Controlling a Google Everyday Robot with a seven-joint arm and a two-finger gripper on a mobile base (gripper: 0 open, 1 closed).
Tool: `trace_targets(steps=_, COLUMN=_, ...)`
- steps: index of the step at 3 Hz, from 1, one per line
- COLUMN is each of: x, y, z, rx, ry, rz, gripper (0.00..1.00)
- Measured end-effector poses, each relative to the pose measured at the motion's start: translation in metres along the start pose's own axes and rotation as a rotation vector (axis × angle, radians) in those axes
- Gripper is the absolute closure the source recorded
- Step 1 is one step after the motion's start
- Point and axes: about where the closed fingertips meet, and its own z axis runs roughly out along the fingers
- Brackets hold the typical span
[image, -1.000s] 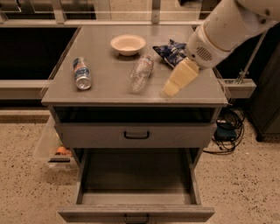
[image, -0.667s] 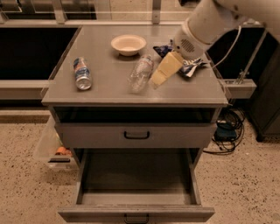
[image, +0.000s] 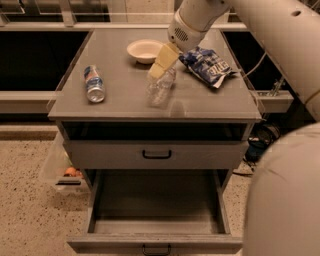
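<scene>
Right at the middle of the cabinet (image: 120, 102) top lies the clear bottle (image: 161, 86) on its side. The gripper (image: 162, 63) sits over its far end; its grip cannot be told. A bowl (image: 145, 50) stands behind, with a blue bag (image: 208, 65) to the right and a can (image: 94, 84) to the left. The bottom drawer (image: 155, 212) is open.

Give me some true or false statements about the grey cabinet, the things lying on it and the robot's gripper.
1. The gripper is right above the clear plastic bottle lying on the grey cabinet top. True.
2. The white bowl sits inside a drawer. False: it stands on the top, towards the back.
3. The bottom drawer is pulled open. True.
4. The blue crisp bag lies on the picture's left, the silver can on its right. False: the other way round.
</scene>
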Motion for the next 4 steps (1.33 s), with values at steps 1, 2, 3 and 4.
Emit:
trace_targets(steps=1, x=-0.023, y=0.000, z=0.021, rx=-0.078, ry=0.032, rz=-0.053, gripper=0.00)
trace_targets(steps=2, x=-0.025, y=-0.005, z=0.011, rx=-0.068, ry=0.019, rz=-0.045, gripper=0.00)
trace_targets(steps=3, x=-0.013, y=0.002, z=0.006, rx=-0.043, ry=-0.015, rz=0.043, gripper=0.00)
trace_targets(steps=4, x=-0.029, y=0.024, z=-0.001, rx=0.055, ry=-0.032, rz=0.112, gripper=0.00)
